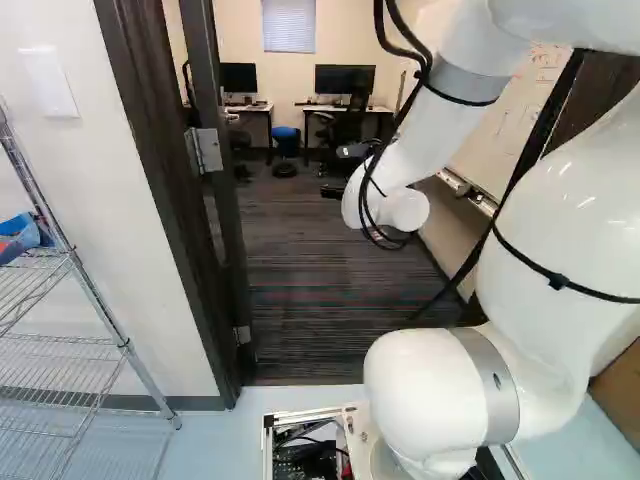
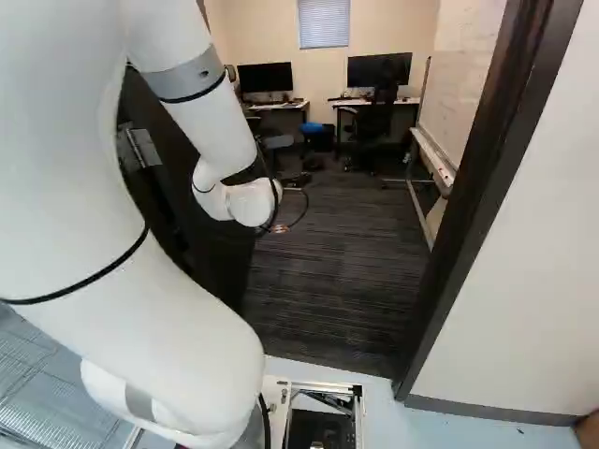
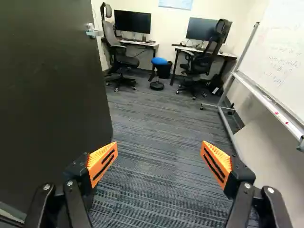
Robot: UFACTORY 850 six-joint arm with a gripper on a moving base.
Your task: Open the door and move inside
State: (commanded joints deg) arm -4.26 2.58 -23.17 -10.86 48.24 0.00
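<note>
Black two-fingered gripper (image 1: 333, 191) with orange pads (image 3: 103, 161) spreads wide above striped gray carpet (image 3: 154, 166), beside an open dark door (image 3: 52, 95).

Monitors (image 3: 133, 21) sit on two counters (image 3: 148, 44), a black chair (image 3: 124, 60) near each, a blue-topped stool (image 3: 160, 61) between. A whiteboard (image 3: 280, 47) stands upright. A wire rack (image 1: 127, 347) stands at the left of the left base view.
</note>
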